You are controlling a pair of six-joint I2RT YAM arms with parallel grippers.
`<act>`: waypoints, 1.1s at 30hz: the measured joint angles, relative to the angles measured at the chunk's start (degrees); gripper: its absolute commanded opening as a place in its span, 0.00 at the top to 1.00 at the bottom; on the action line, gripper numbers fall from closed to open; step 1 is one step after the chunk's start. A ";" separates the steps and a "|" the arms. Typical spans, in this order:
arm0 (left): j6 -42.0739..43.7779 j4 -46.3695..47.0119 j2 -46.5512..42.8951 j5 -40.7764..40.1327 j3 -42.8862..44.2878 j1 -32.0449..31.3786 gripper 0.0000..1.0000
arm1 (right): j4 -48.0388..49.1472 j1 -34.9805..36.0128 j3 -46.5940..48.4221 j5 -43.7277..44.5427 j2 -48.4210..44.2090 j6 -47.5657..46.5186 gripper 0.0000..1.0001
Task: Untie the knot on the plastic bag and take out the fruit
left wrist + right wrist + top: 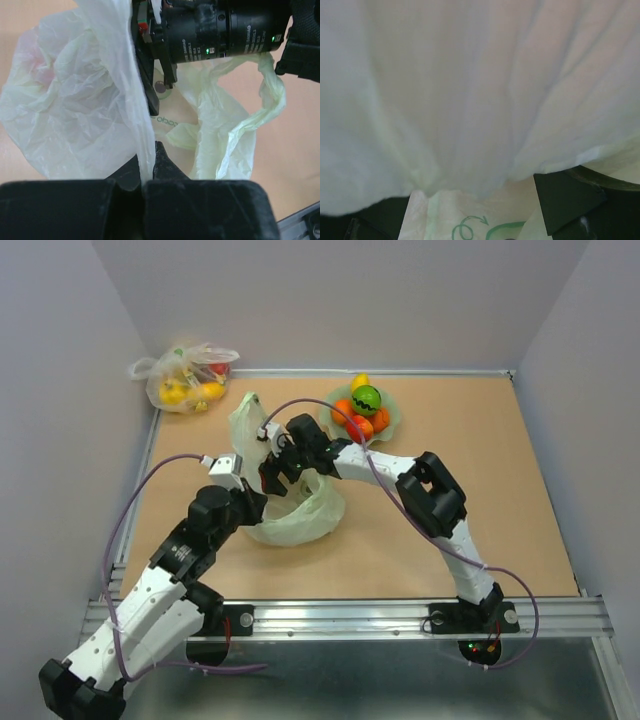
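The plastic bag (pixel 300 515) lies slack and open on the bench (pixel 480 490), just left of the green bowl (pixel 393 415) and nearer the arm bases. One wall of it is pinched between the pressed-together fingers of the left gripper (pixel 150 159) and held upright. This is judged to keep the mouth open for the right gripper (pixel 159 86), which is set inside the bag from the bowl's side.

The fruit (pixel 364 405) is seen heaped in the bowl. No tied knot is seen, only a loose twisted handle loop (pixel 272 92). Whether any fruit lies in the bag cannot be told: a faint pink patch shows through the film, but its source is not made out. The right wrist view is almost wholly covered by film, but the right fingers are spread. A clear bag (pixel 185 375) is seen well to the bowl's left, on the bench.
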 measured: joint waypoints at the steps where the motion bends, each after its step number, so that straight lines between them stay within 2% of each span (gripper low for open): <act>1: 0.76 0.02 1.68 0.72 0.81 0.00 1.00 | 0.31 0.00 0.00 0.02 -0.04 0.17 0.05; 6: 4.04 0.83 7.21 3.32 5.73 0.00 1.00 | 1.42 0.00 -2.34 2.19 -2.82 0.11 0.04; 13: 7.39 3.63 7.34 8.33 15.21 -3.13 1.00 | 1.88 0.00 -14.34 8.44 -18.95 -1.57 0.04; 19: 2.84 3.69 3.96 7.28 9.49 -4.81 1.00 | 3.34 -0.02 -20.87 10.19 -27.10 -1.73 0.04; 24: -1.55 -3.54 9.09 2.47 8.17 -4.79 1.00 | 2.78 0.00 -24.74 9.88 -27.61 -0.87 0.07; 28: -4.48 -7.87 15.65 1.77 8.02 -4.79 1.00 | 2.47 0.17 -25.46 8.15 -27.61 -0.09 0.09; 33: -7.41 -11.39 16.48 -0.15 7.32 -4.79 1.00 | 2.95 1.22 -26.97 7.02 -27.19 1.05 0.10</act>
